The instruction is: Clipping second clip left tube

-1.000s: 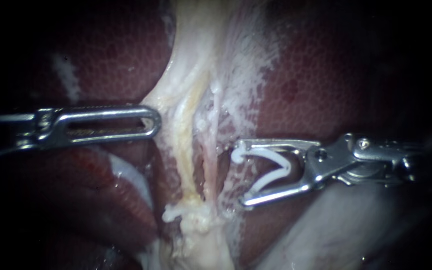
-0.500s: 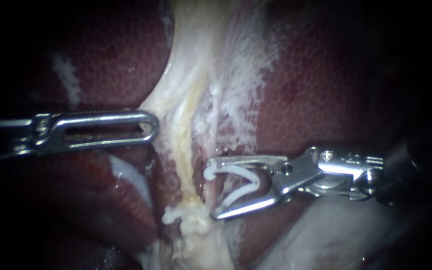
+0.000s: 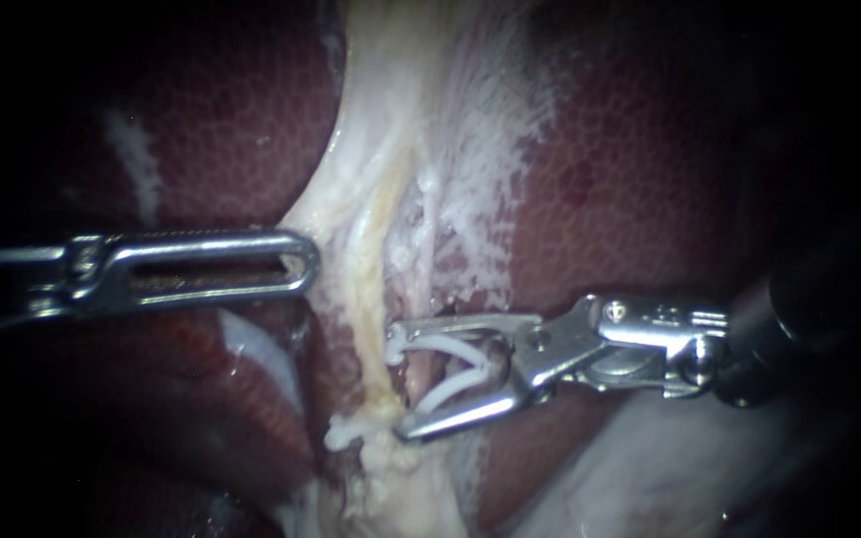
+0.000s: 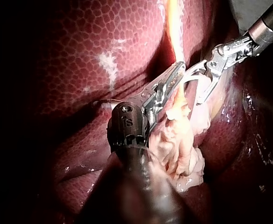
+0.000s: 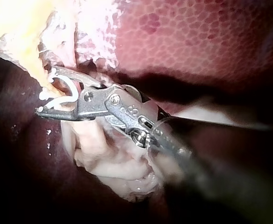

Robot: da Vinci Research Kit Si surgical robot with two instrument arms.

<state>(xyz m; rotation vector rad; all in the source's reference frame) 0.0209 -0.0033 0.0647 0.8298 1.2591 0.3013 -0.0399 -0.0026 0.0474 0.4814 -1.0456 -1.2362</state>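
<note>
"Tube [image 3: 374,334] on the left, where is it?"

"It is the pale yellow strand running down the middle of the frame, over the dark red liver [image 3: 201,120]."

"Why is your right instrument [image 3: 398,379] so wide?"

"Its jaws stand far apart because they carry the white clip [image 3: 465,384], spread like a V. The mouth sits just right of the tube, a bit above the lower clip [image 3: 343,430], so the two do not crowd, I think."

"And your left instrument [image 3: 301,261]?"

"It comes from the left edge and touches the pale tissue [image 3: 336,224] beside the tube, I guess to steady it. Whether it grips, I cannot tell."
</note>
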